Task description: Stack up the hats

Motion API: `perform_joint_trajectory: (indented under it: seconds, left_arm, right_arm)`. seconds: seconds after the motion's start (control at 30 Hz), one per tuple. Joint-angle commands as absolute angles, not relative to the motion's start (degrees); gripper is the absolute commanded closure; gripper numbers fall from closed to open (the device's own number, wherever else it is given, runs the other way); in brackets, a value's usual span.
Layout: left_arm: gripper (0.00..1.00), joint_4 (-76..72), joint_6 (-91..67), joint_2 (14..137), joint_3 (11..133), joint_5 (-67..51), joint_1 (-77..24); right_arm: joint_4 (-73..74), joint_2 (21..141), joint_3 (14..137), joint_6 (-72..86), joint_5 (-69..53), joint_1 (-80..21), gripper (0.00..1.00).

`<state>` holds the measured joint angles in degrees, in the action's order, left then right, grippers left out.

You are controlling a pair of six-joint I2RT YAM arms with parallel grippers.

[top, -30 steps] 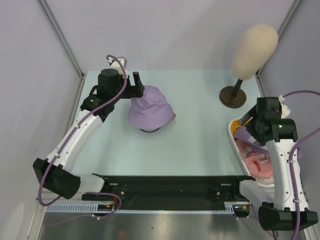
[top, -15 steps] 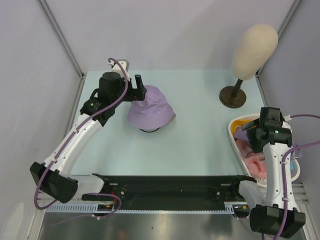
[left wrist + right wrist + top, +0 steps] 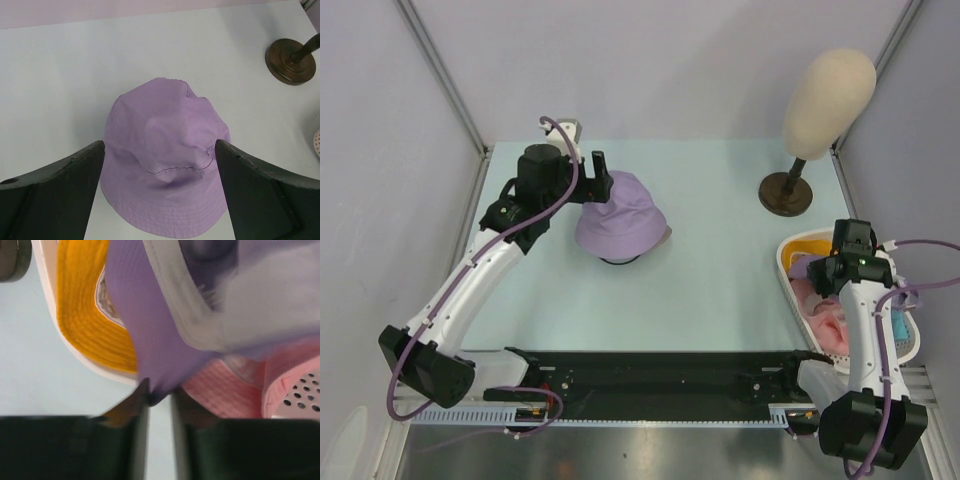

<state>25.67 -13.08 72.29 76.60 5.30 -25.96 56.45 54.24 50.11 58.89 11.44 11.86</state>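
A lavender hat [image 3: 620, 222] sits crown up on the table, left of centre. My left gripper [image 3: 599, 182] hovers open at its far left side. In the left wrist view the lavender hat [image 3: 165, 165] lies below and between the two wide-apart fingers, not touched. At the right, a white basket [image 3: 784, 262] holds an orange hat [image 3: 810, 241], a pink hat [image 3: 825, 325] and a purple cap [image 3: 804, 268]. My right gripper [image 3: 823, 274] reaches into it. In the right wrist view the right gripper [image 3: 159, 396] is shut on a fold of the purple cap [image 3: 145, 330], between the orange hat [image 3: 85, 315] and the pink hat [image 3: 225, 390].
A beige mannequin head [image 3: 830, 88] on a dark round stand [image 3: 785, 193] is at the back right; its base [image 3: 292, 60] shows in the left wrist view. Grey walls close in the table on three sides. A black rail [image 3: 660, 372] runs along the near edge.
My right gripper has dropped into the basket and closed from wide open onto the purple fabric. The left arm has barely shifted and stays open by the lavender hat.
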Motion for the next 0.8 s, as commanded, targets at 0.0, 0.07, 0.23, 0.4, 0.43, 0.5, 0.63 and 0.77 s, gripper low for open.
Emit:
perform_joint_trajectory:
  seconds: [0.0,0.07,0.23,0.4,0.43,0.5,0.63,0.77]
  left_arm:
    - [0.04,22.7,-7.0,72.3,78.2,3.0,-28.5]
    - [0.04,22.4,-4.8,72.8,79.0,3.2,-30.8]
    - [0.05,21.1,-5.0,75.7,80.8,1.6,-35.1]
    - [0.04,20.8,-3.4,80.3,84.1,0.7,-41.8]
    - [0.04,21.0,-2.7,80.9,84.6,0.4,-42.8]
    - [0.04,20.4,-2.4,82.3,85.9,-2.7,-44.7]
    - [0.04,19.8,-2.2,84.2,88.1,-12.5,-45.9]
    - [0.04,21.7,2.9,85.7,90.0,-13.5,-48.7]
  right_arm:
    - [52.8,54.1,49.9,56.0,13.7,12.1,0.92]
    - [52.6,53.5,50.4,54.8,11.5,12.0,1.00]
    - [55.5,52.2,54.6,52.6,10.7,10.0,1.00]
    - [60.6,51.5,60.7,51.6,15.5,3.0,1.00]
    - [61.4,51.6,61.6,51.4,15.8,2.2,1.00]
    - [63.5,51.8,64.7,51.3,15.4,0.2,1.00]
    - [65.9,53.5,70.3,51.1,11.3,-4.0,1.00]
    - [67.3,56.6,73.7,51.2,7.6,-9.1,1.00]
